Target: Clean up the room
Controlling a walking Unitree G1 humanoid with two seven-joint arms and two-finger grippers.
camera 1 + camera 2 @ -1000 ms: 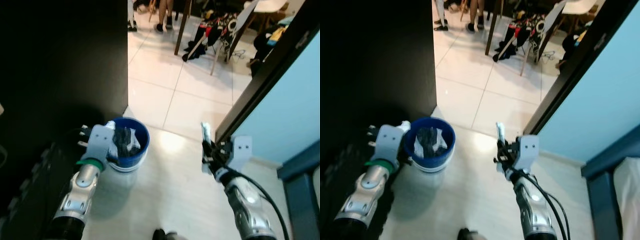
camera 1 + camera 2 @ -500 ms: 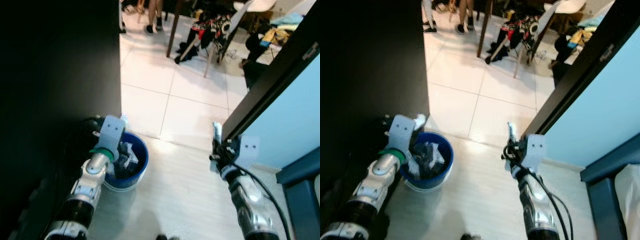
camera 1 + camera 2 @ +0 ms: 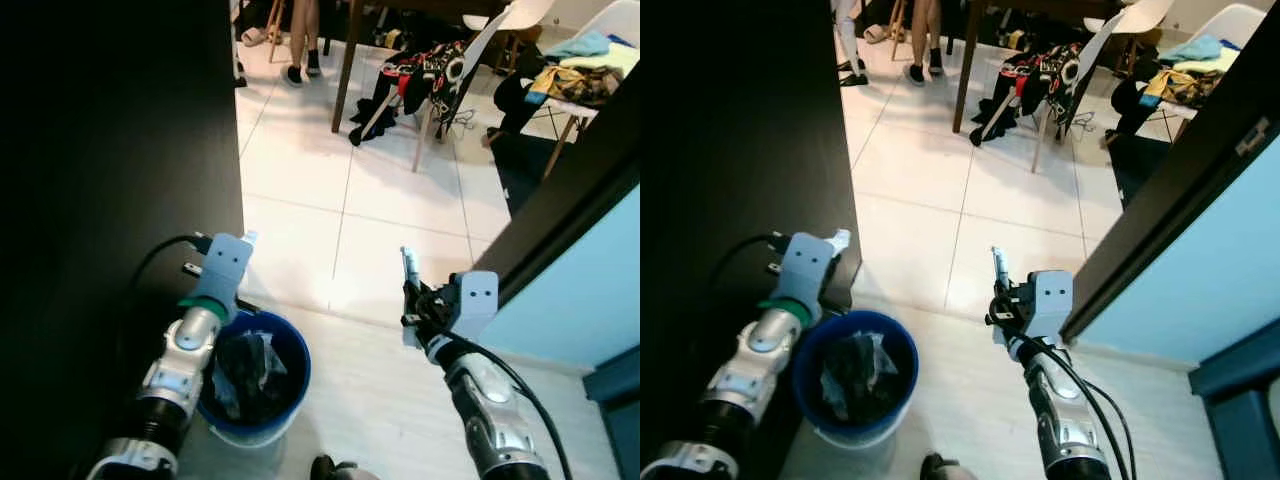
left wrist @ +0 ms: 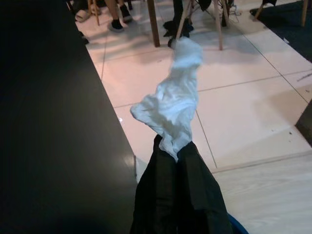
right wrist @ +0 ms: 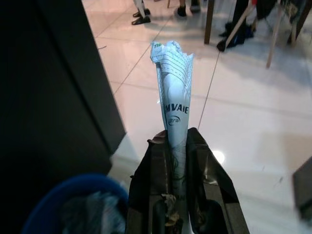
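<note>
A blue bucket (image 3: pixel 262 392) holding crumpled dark and white trash stands on the floor by my left forearm. My left gripper (image 3: pixel 243 243) hangs just beyond the bucket's far rim, shut on a crumpled white cloth (image 4: pixel 171 105). My right gripper (image 3: pixel 409 296) is raised over the pale floor to the right of the bucket. It is shut on a crushed white and blue wrapper (image 5: pixel 174 100) that stands upright out of the fingers. The bucket's rim (image 5: pixel 73 187) lies below and to the side of that gripper.
A tall black cabinet (image 3: pixel 110 150) fills the left side. A dark door frame (image 3: pixel 575 190) and a light blue wall (image 3: pixel 580 310) close off the right. Ahead on the white tiles are a table leg (image 3: pixel 345 60), chairs draped with clothes (image 3: pixel 430 70) and a person's legs (image 3: pixel 303 35).
The whole view has shifted as the camera moved forward, so the bucket now shows lower and closer. My left gripper, earlier at the bucket's rim, now sits past its far edge. Both holds are unchanged.
</note>
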